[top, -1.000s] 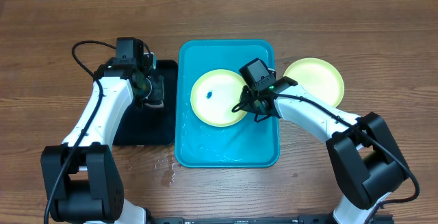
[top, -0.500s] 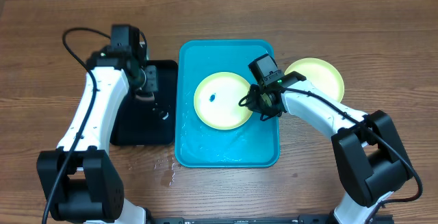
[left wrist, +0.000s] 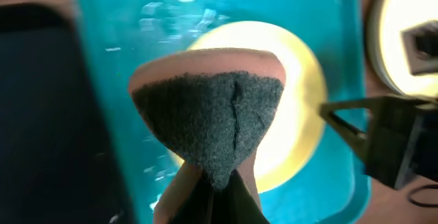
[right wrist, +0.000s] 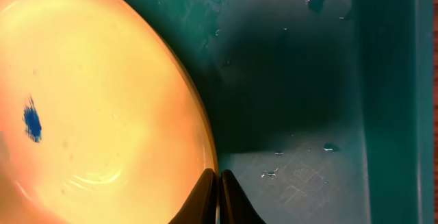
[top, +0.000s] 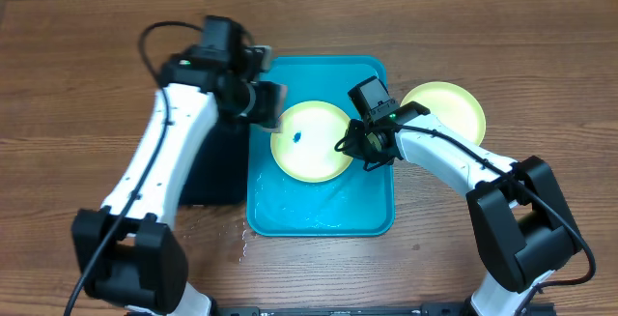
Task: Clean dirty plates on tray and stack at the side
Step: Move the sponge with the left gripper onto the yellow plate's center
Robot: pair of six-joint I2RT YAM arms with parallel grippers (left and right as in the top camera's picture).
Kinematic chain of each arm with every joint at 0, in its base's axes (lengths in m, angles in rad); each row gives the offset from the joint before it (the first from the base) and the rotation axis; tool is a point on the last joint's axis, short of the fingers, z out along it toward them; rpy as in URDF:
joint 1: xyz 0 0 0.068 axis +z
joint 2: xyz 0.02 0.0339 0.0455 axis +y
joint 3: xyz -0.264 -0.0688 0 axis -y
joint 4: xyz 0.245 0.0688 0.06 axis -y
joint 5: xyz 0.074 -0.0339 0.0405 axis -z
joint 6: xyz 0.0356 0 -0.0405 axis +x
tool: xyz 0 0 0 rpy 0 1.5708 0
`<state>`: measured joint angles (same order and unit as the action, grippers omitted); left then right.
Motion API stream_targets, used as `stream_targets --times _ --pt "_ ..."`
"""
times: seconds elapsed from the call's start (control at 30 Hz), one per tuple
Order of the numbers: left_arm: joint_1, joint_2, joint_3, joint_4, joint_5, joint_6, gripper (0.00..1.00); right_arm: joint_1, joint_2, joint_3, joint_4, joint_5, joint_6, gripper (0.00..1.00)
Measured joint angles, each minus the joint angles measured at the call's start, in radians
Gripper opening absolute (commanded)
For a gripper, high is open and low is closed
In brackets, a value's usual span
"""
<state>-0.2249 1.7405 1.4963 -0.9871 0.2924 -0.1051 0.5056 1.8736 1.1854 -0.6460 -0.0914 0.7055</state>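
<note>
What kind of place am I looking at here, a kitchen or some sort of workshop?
Probably a robot test bench, not a kitchen: a wooden table, a wet turquoise tray holding a yellow-green plate in place of a sink, and a sponge in the left gripper.

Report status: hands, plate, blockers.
Left hand shut on sponge, over tray edge. Right hand pinching plate rim in tray. Blue speck on plate. No blockers seen.

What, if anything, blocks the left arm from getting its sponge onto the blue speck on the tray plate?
Likely nothing, so yes. The sponge hangs by the left edge of the plate, the speck lies bare beside it, and the right gripper pinches the opposite rim, out of the way.
</note>
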Motion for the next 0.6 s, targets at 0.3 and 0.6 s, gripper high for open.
stream_targets --times 0.3,0.6 --pt "-0.121 0.109 -0.005 0.044 -0.034 -0.034 0.04 0.0 0.0 0.0 0.0 -0.01 0.001 0.23" --pt "-0.12 0.138 -0.007 0.096 -0.081 -0.045 0.04 0.0 0.0 0.0 0.0 -0.013 -0.002 0.27"
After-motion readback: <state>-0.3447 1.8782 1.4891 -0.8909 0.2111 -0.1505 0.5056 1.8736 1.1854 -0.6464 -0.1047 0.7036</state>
